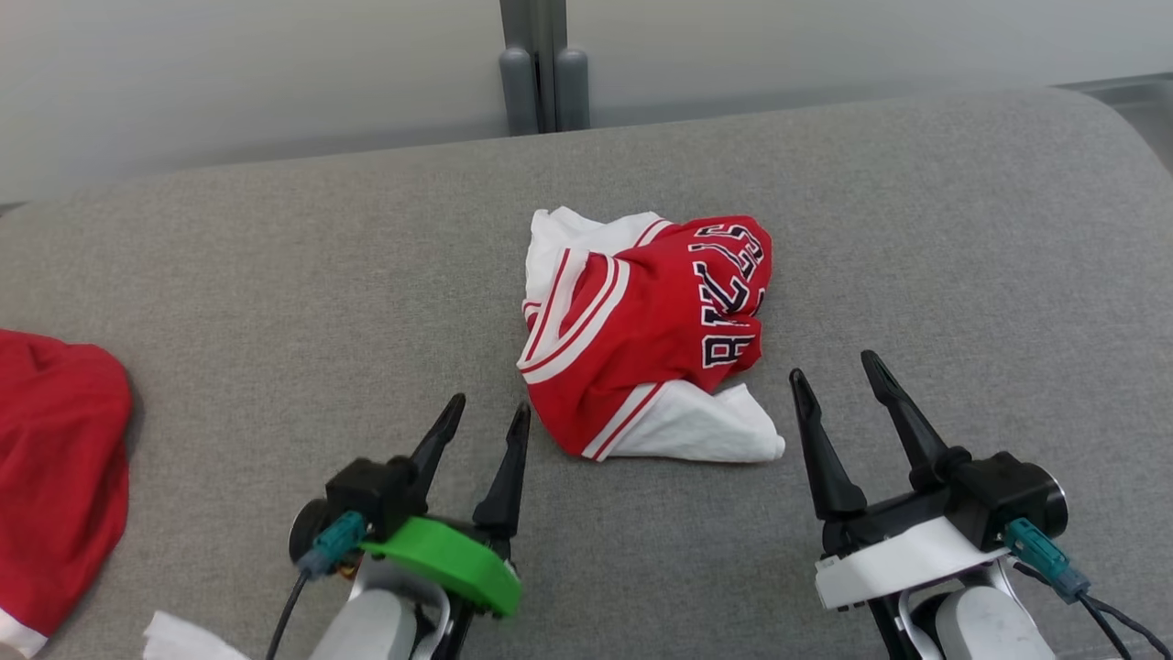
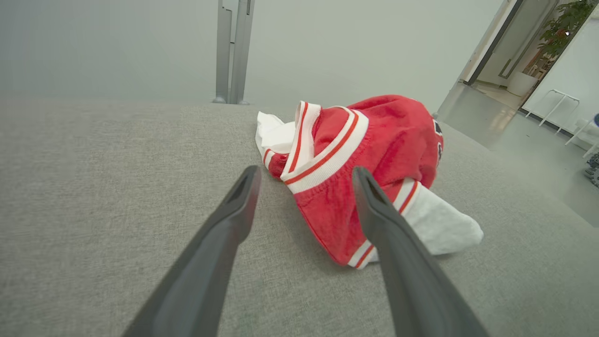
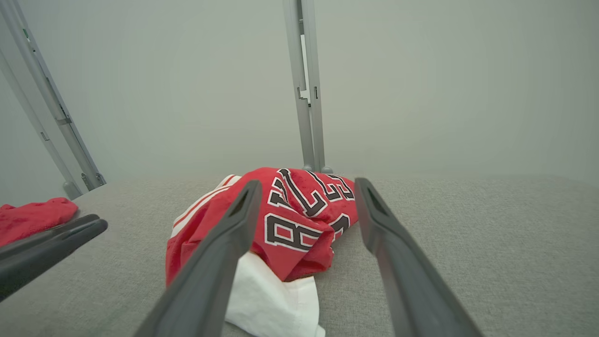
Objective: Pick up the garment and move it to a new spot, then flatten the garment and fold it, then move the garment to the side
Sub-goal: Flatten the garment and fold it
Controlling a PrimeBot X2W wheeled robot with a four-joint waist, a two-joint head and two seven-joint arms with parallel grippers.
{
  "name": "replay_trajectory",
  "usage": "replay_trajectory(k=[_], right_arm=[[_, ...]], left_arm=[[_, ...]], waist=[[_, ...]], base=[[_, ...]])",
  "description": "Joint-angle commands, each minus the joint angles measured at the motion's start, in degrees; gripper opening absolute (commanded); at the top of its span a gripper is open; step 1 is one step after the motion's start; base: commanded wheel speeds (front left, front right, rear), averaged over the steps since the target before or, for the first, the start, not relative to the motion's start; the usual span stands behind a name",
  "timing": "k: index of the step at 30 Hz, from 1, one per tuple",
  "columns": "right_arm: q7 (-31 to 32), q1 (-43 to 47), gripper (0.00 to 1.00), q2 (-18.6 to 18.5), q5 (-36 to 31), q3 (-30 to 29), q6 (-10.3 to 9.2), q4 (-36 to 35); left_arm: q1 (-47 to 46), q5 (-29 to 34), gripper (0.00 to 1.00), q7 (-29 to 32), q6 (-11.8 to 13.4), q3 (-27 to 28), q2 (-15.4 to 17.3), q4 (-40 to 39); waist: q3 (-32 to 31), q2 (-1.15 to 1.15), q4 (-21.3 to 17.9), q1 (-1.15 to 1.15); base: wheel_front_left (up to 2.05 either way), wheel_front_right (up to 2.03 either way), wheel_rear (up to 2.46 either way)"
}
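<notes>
Left gripper (image 1: 488,405) near garment (image 1: 651,321) — red cloth (image 1: 55,458) farther left.

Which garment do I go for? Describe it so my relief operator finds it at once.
Start at the wide grey cushion. Near its middle lies a crumpled jersey. Unlike the plain red cloth at the left edge, it shows white-and-red striped trim, white fabric and dark block lettering.

A grey, woven-fabric padded worktop (image 1: 916,229) carries a crumpled red-and-white jersey garment (image 1: 651,339) with dark lettering, bunched at its middle. At eight o'clock, well apart, lies a second red cloth (image 1: 55,477). A small white scrap (image 1: 183,639) lies at seven o'clock.
</notes>
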Motion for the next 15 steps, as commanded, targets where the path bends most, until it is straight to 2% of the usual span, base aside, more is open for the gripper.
replay_trajectory(k=[1,12,15], right_arm=[[-0.2,-1.2,1.00,-0.1,-0.3,0.0,-0.08,-0.4],[-0.2,-4.3,1.00,-0.1,-1.1,0.1,-0.08,-1.1],[-0.2,-4.4,1.00,-0.1,-1.0,0.0,-0.08,-1.2]], left_arm=[[-3.2,-2.3,1.00,0.0,-0.2,-1.4,0.7,1.3],[-16.5,-18.8,1.00,0.1,-0.2,-10.3,2.2,15.1],[-18.4,-19.9,1.00,0.2,-0.2,-11.1,3.3,19.9]], waist=[[3.0,0.00,-1.3,0.00],[8.4,0.00,-5.0,0.00],[8.9,0.00,-5.8,0.00]], base=[[0.00,0.00,0.00],[0.00,0.00,0.00],[0.00,0.00,0.00]])
